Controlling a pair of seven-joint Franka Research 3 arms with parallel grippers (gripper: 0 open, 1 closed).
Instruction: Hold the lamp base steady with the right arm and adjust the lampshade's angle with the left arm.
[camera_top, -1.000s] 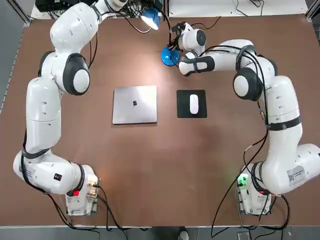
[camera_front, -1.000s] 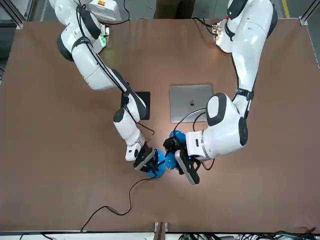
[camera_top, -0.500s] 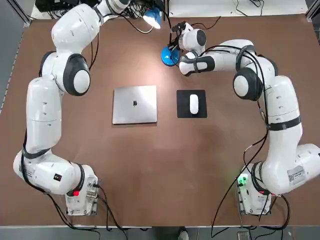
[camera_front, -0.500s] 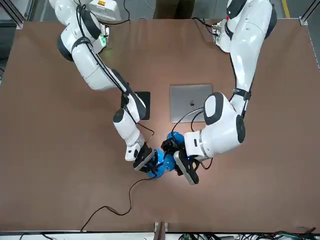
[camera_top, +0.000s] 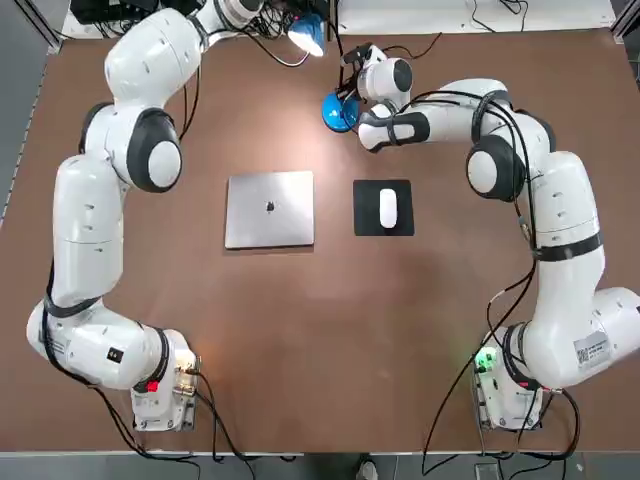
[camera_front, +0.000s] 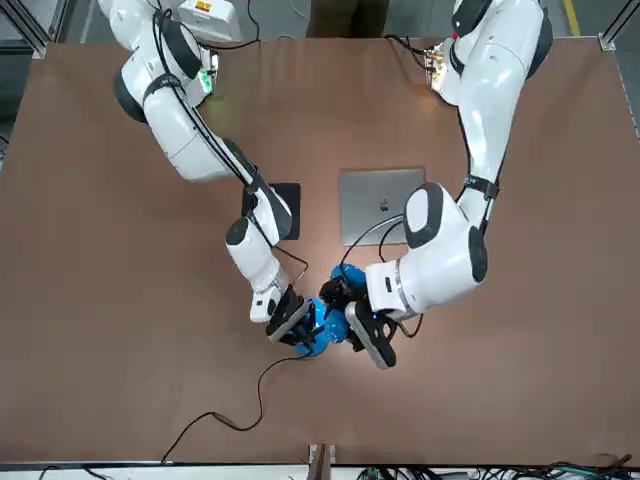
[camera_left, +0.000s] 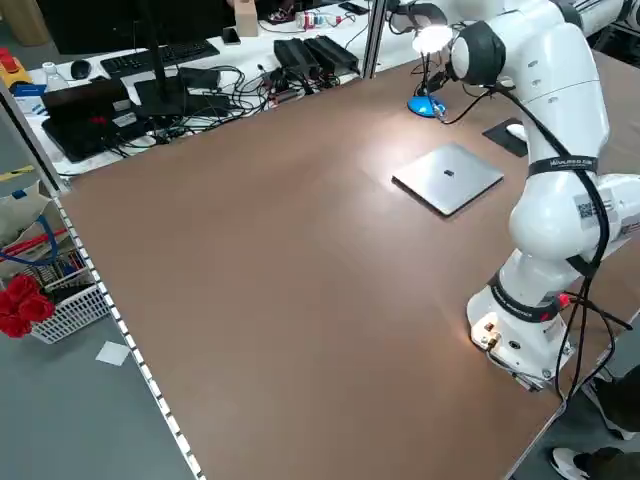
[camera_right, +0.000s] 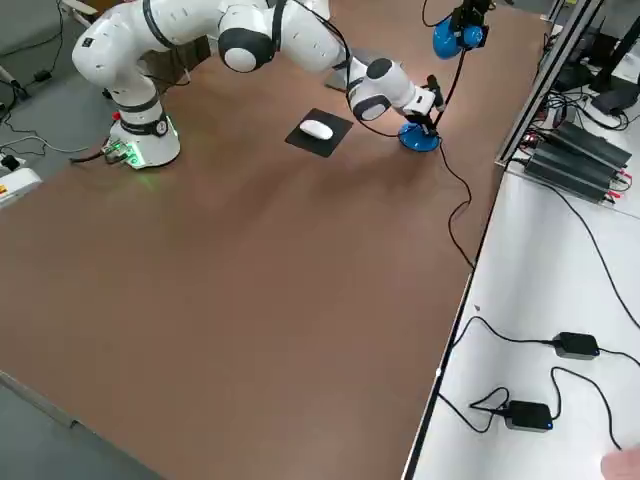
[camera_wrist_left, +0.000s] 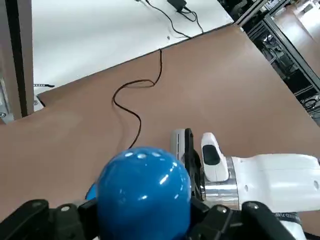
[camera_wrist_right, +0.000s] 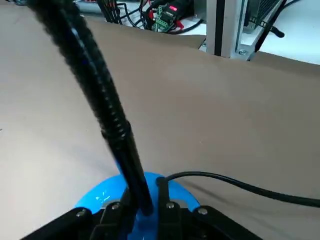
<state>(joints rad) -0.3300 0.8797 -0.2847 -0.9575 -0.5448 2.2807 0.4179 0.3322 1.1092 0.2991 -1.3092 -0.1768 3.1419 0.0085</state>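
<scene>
The lamp base (camera_top: 340, 113), a glossy blue disc, sits on the brown tabletop (camera_top: 300, 350) near the far edge, ahead of the robot. The right hand (camera_wrist_right: 148, 200) is over it, its fingers drawn narrow around the foot of the black neck (camera_wrist_right: 110, 100), holding the lamp there. The blue lampshade (camera_top: 307, 35) is raised off the tabletop, to the left of the base and farther out, its white inside glowing in the left side view. The left hand (camera_wrist_left: 142, 210) holds the shade, with one finger on each side of the rounded blue shell. A thin black cord (camera_front: 260, 400) runs from the lamp in a loose curve to the far edge. Closer to the robot lie a closed silver laptop (camera_top: 270, 210) and, to its right, a black mouse pad (camera_top: 384, 225) with a white mouse (camera_top: 388, 208) on it. The white left arm (camera_top: 88, 220) reaches up the left side of the tabletop, and the right arm (camera_top: 570, 240) bends in from the right. Behind the robot's side, a person's dark-trousered legs (camera_front: 348, 18) show in the front view. Off the tabletop, the left side view shows a white basket (camera_left: 75, 313) beside red flowers (camera_left: 20, 305).
</scene>
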